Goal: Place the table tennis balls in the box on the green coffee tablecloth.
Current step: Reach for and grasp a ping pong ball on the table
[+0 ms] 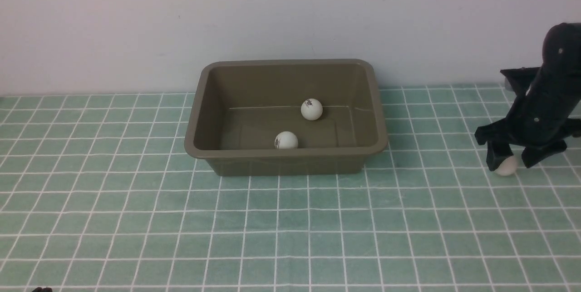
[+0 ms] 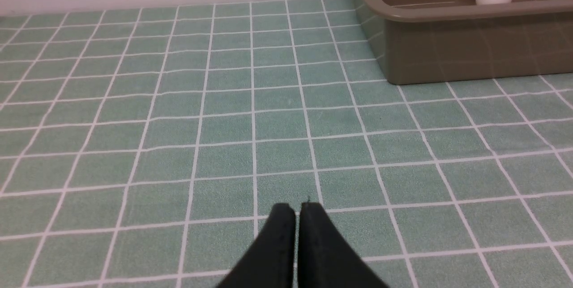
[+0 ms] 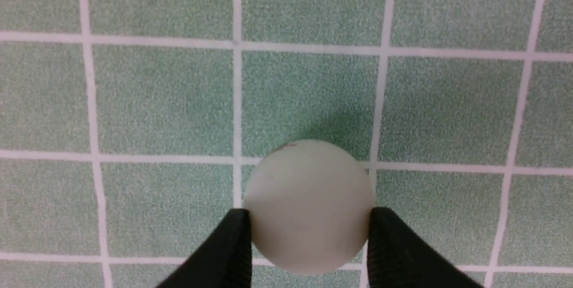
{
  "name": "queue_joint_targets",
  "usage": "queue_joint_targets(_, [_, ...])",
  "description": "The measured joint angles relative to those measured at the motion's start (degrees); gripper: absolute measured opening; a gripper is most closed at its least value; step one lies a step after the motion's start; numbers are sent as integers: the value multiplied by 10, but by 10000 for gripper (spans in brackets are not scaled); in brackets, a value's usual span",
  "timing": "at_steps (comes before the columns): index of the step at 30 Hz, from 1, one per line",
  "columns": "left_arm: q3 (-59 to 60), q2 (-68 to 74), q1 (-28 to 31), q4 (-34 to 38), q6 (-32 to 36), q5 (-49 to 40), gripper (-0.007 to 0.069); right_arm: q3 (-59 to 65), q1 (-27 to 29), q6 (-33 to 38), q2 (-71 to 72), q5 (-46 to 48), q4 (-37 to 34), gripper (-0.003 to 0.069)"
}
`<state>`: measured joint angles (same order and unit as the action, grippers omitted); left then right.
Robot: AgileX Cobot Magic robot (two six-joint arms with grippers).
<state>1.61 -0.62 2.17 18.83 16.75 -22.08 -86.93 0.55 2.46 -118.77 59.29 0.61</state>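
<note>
I'm grasping the last table tennis ball (image 3: 309, 198) in the right fingers (image 3: 224, 252) on the green coffee tablecloth (image 1: 136, 215), well right of the box (image 1: 290, 153). Left fingers (image 2: 277, 243) are sitting clenched, empty. Next, I judge, it's calling for lifting over the rim

The right arm (image 1: 551, 96) is showing a rounded, glossy black shell dotted with small pale screw heads. The right tool (image 1: 511, 164) is ending in two matte black wedge-shaped fingers (image 3: 224, 252), faintly ribbed on their inner edges. The left tool (image 2: 297, 208) is tapering in the same matte black.
</note>
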Motion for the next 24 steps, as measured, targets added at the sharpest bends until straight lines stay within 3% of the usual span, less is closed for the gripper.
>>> queue_joint_targets(12, [0, 0, 0, 0, 0, 0, -4, -30, 0, 2, 0, 39, -6, 304])
queue_joint_targets(24, [0, 0, 0, 0, 0, 0, -4, -169, -32, 58, 0, 109, -128, 304])
